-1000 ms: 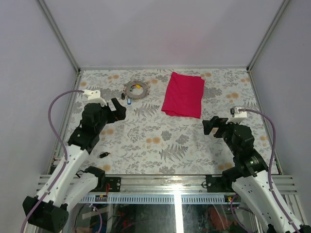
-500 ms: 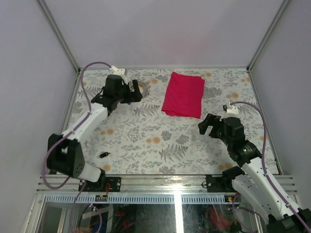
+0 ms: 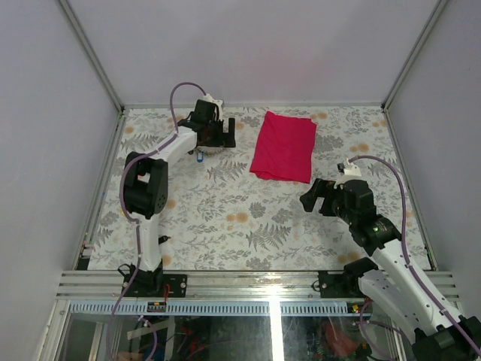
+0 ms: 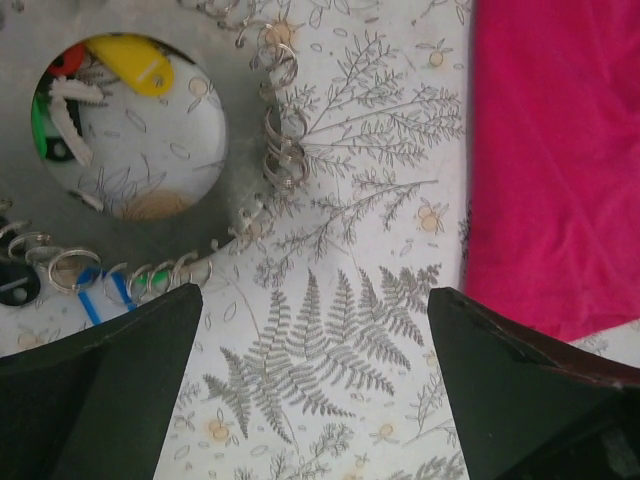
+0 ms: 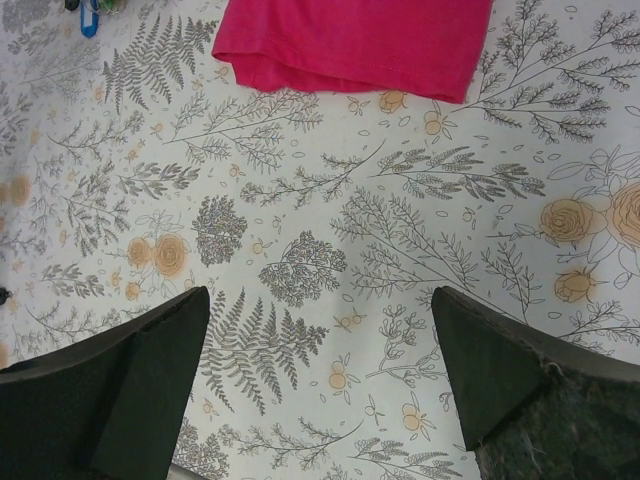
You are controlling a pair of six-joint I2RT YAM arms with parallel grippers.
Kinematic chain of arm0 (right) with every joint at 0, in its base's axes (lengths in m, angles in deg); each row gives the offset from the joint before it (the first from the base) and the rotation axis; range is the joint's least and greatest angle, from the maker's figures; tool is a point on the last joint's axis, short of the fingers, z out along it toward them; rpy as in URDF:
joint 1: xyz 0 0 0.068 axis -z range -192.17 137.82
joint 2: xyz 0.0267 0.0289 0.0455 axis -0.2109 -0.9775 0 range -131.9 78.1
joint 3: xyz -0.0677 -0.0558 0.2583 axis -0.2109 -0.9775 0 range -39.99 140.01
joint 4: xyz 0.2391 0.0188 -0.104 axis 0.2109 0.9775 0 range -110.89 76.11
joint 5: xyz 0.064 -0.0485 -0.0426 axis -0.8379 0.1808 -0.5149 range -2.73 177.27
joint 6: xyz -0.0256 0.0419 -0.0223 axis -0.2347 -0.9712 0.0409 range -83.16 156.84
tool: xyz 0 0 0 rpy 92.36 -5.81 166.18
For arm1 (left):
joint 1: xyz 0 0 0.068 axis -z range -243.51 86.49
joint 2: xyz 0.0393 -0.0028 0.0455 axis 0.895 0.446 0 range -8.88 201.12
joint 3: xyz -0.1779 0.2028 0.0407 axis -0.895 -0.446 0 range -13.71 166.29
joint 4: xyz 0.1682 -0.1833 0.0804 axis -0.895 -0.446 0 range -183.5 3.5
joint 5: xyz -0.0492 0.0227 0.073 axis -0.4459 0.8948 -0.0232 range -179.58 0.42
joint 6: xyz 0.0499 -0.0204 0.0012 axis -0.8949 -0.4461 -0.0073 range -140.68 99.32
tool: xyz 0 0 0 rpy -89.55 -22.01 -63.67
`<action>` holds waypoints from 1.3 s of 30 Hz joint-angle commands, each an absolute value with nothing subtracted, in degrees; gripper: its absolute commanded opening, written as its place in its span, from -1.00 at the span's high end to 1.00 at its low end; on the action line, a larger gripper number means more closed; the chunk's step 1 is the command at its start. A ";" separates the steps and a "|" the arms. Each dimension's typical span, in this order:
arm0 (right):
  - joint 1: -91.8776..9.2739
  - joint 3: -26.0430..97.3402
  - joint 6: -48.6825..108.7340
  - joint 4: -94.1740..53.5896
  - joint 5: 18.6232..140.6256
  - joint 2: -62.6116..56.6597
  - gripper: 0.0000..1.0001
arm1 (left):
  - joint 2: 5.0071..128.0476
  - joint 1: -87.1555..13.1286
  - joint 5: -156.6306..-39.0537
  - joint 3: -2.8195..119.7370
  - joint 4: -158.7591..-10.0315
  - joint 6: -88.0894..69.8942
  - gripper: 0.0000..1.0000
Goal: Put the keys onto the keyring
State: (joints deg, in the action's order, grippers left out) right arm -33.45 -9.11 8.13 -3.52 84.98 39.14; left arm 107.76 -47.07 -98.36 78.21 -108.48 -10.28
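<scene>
You have two arms, one keyring, one cloth and a scatter of keys.

Your left fingers [image 4: 100,390] are spread wide with nothing between them, hanging just over the keyring [image 4: 243,150] at the far-left part of the bench [image 3: 248,226]. Your right fingers [image 5: 120,390] are equally wide apart and empty, over bare bench near the cloth's [image 3: 284,147] near edge.

The keyring is a flat, dull grey metal band with a round open centre. Small wire split rings [image 4: 283,150] cling along its outer rim, too many and too bunched to count.

Of the keys [image 4: 145,65], four coloured pieces show inside the opening: one yellow, one red, one green, one white. Just outside the rim lie one black head [image 4: 15,285] and one blue one [image 4: 90,292]. One more tiny black key [image 3: 160,241] lies alone, well apart, near the bench's near-left edge.

The cloth is soft, red and folded into a rough rectangle. The bench is covered in a matte print of grey ferns and orange flowers.

A second ago your left arm [image 3: 161,150] was reaching over the bench, short of the keyring. It now stretches out to the keyring. Your right arm [image 3: 376,226] has edged slightly toward the middle. The keyring, cloth and lone black key have not moved.
</scene>
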 commanded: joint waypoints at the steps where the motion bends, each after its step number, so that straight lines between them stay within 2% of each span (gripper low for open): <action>1: -33.66 -6.27 8.99 -4.38 83.07 38.99 -0.98 | 111.33 -47.70 -98.17 84.81 -110.80 -13.56 -0.99; 9: -33.64 -5.27 10.30 -2.82 83.21 38.83 -0.98 | 120.87 -48.89 -97.90 94.67 -113.88 -13.12 -0.99; 22: -33.65 -4.14 11.70 -0.04 83.15 39.86 -0.99 | 128.90 -50.64 -99.27 101.77 -117.02 -8.45 -0.99; 31: -33.64 -3.15 11.81 1.47 82.88 40.57 -0.98 | 126.11 -50.52 -99.85 95.86 -117.05 -7.36 -0.99; 39: -33.69 -2.87 10.95 1.39 82.91 41.46 -0.98 | 115.50 -50.23 -102.49 79.03 -111.75 -3.61 -0.99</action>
State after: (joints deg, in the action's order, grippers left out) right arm -33.45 -5.46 10.95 2.18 83.56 40.28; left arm 119.89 -50.13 -100.00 85.92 -112.89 -6.85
